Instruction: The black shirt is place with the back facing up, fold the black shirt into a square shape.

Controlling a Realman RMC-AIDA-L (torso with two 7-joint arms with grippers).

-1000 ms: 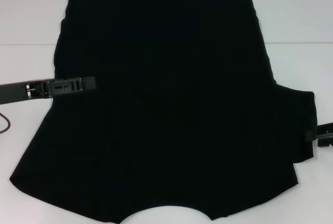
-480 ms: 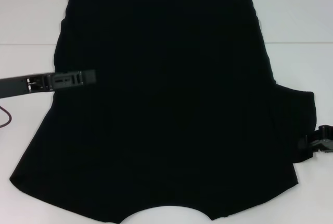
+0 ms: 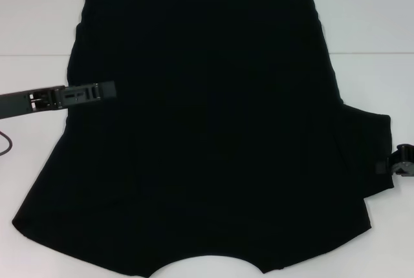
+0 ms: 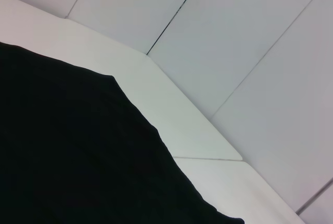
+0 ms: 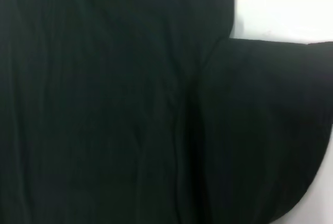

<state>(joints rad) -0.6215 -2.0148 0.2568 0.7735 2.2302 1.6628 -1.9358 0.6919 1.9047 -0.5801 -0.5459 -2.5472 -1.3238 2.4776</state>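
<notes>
The black shirt (image 3: 207, 129) lies spread flat on the white table (image 3: 39, 19), plain side up, with its hem at the far end and its collar cut-out at the near edge. Its right sleeve (image 3: 369, 155) sticks out to the right, while the left side shows a straight slanted edge. My left gripper (image 3: 107, 90) reaches in from the left, just over the shirt's left edge at mid height. At the outer hem of the right sleeve sits my right gripper (image 3: 391, 163). The left wrist view shows shirt cloth (image 4: 67, 156), and the right wrist view shows the sleeve (image 5: 265, 130).
White table surface borders the shirt on the left, right and far sides. A dark cable (image 3: 5, 145) loops at the table's left edge. Pale wall panels (image 4: 234, 36) stand beyond the table in the left wrist view.
My left gripper has drifted a little farther from me and pulled slightly back to the left. The right gripper has shifted slightly at the sleeve hem. The right sleeve's lower edge has shifted slightly; the rest of the shirt lies as before.
</notes>
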